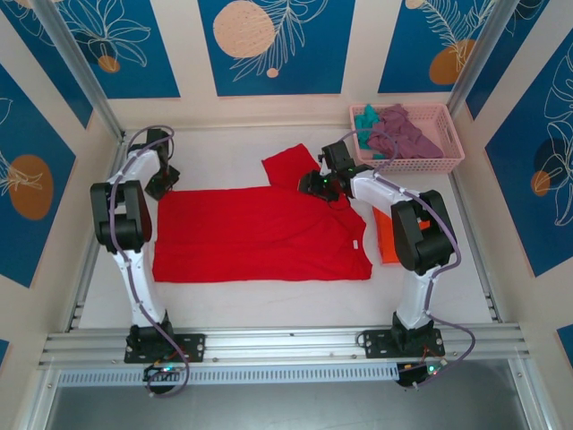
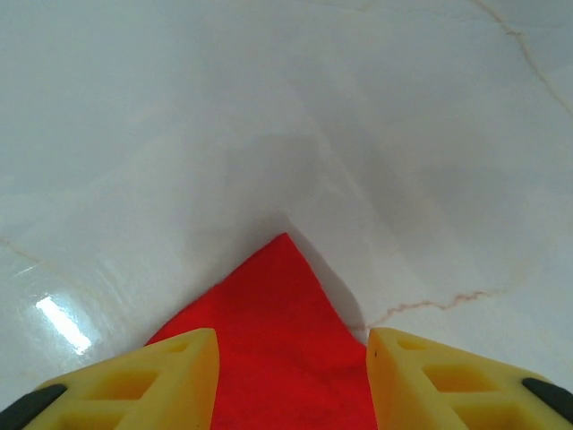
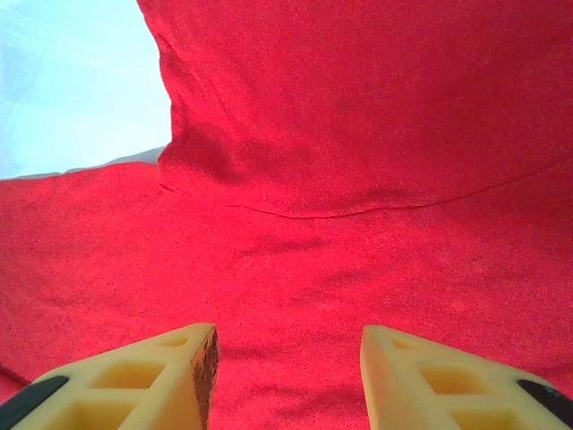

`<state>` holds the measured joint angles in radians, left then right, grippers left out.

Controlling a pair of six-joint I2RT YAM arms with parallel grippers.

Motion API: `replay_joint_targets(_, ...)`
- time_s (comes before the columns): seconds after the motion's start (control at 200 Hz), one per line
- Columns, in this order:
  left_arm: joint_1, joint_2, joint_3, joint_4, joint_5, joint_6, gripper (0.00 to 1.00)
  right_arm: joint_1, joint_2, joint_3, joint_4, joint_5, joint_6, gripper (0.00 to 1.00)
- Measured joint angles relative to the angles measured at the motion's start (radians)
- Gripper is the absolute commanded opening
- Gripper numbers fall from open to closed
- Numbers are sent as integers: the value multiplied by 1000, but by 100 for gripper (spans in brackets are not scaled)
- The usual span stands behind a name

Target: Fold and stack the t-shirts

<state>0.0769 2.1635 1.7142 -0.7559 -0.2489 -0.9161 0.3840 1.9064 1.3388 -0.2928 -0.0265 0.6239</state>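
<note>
A bright red t-shirt (image 1: 260, 233) lies spread flat in the middle of the white table, with one sleeve (image 1: 291, 166) sticking out at the back. My left gripper (image 1: 164, 186) is at its back left corner. In the left wrist view the yellow fingers (image 2: 179, 376) stand apart on either side of that red corner (image 2: 285, 340), open. My right gripper (image 1: 318, 185) hovers over the shirt by the sleeve, and its fingers (image 3: 161, 376) are open above red cloth (image 3: 358, 134). An orange t-shirt (image 1: 387, 244) lies at the right, half hidden by the right arm.
A pink lattice basket (image 1: 412, 166) at the back right holds a mauve t-shirt (image 1: 407, 133) and a teal t-shirt (image 1: 367, 121). Aluminium rails run along the table's sides and near edge. Bare white tabletop (image 2: 269, 107) stretches beyond the shirt's corner.
</note>
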Motion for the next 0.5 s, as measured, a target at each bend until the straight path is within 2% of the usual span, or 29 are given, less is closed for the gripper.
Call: replay_joint_targets(0.5,30,101,91,-29,-7,9,45,1,-14,-45,0,0,1,47)
